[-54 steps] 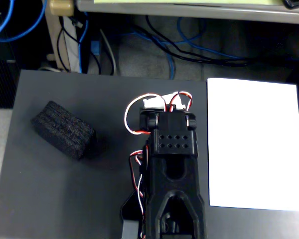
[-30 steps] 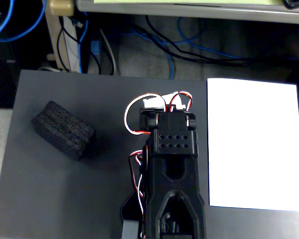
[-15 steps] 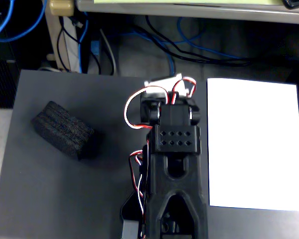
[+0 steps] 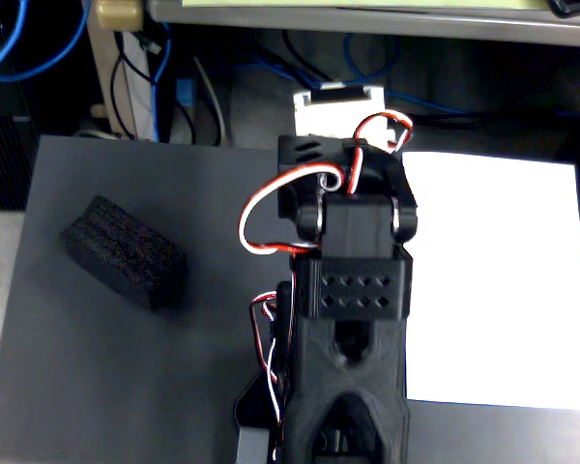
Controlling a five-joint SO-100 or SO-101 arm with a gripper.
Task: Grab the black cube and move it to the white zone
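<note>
In the fixed view, one black arm (image 4: 353,319) rises from the near edge of the bench, its body running up the middle of the picture. Its end effector (image 4: 343,440) sits at the bottom edge, cut off by the frame, so I cannot tell how far open it is or whether it has hold of anything. Red, white and black wires (image 4: 271,208) loop along the arm's left side. One black cube (image 4: 126,253) lies on the dark grey mat (image 4: 97,387) toward the mat's left edge, well apart from the arm. One white zone (image 4: 503,280) lies flat against the right edge of the bench, partly covered by the arm. Beyond the far edge, blue cables (image 4: 39,43) hang among clutter.
</note>
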